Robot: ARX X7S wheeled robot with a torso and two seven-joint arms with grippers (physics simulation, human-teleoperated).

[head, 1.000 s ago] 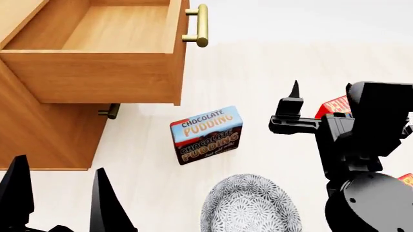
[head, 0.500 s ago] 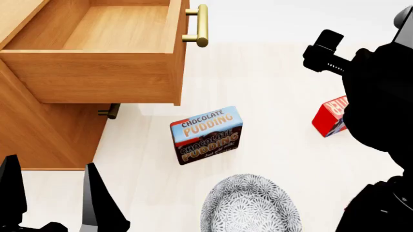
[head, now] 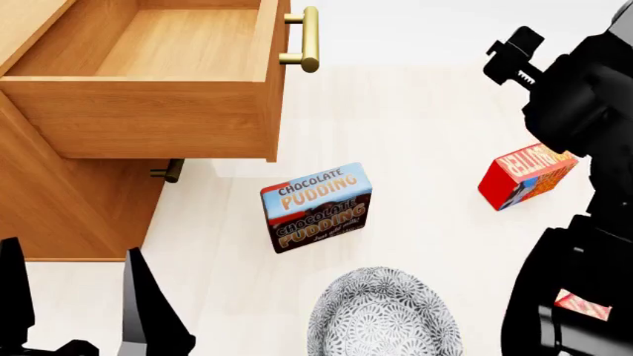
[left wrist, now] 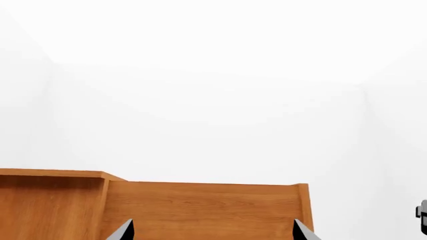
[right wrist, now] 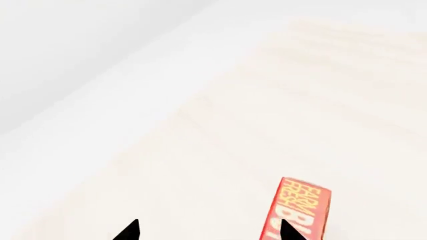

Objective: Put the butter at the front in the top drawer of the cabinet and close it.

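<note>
Head view: cabinet [head: 70, 215] fills the left side, with the top drawer [head: 148, 111] pulled well out at upper left, its brass handle [head: 308, 38] facing frame right. The lower drawer's handle [head: 170, 171] just peeks out beneath it. Pale table [head: 425, 111] runs from the cabinet to frame right. Pudding box [head: 316, 206] stands tilted at centre, apart from the cabinet. Patterned bowl [head: 384, 313] is at bottom centre, near the pudding but not touching. Red box [head: 524, 176] lies at mid right, well clear of the drawer, its far end hidden by the right arm [head: 583, 96]. A second red scrap [head: 582, 305] shows at lower right through a gap in the arm, too little visible to read. Left gripper [head: 79, 311] at lower left: two black fingers spread, released, nothing between them. Left wrist view: left gripper's tips [left wrist: 212, 232] wide apart at the bottom edge, with brown wood beyond them. Right wrist view: right gripper [right wrist: 208, 232] released, tips far apart over bare table. Butter [right wrist: 298, 210], a red box lettered "FARM FRESH BU…", sits at lower right of that frame, overlapped by one fingertip [right wrist: 288, 231] and not between the two. Contact cannot be told. Which of the head view's two red items this is cannot be told either. Butter is on the table, outside the drawer.
</note>
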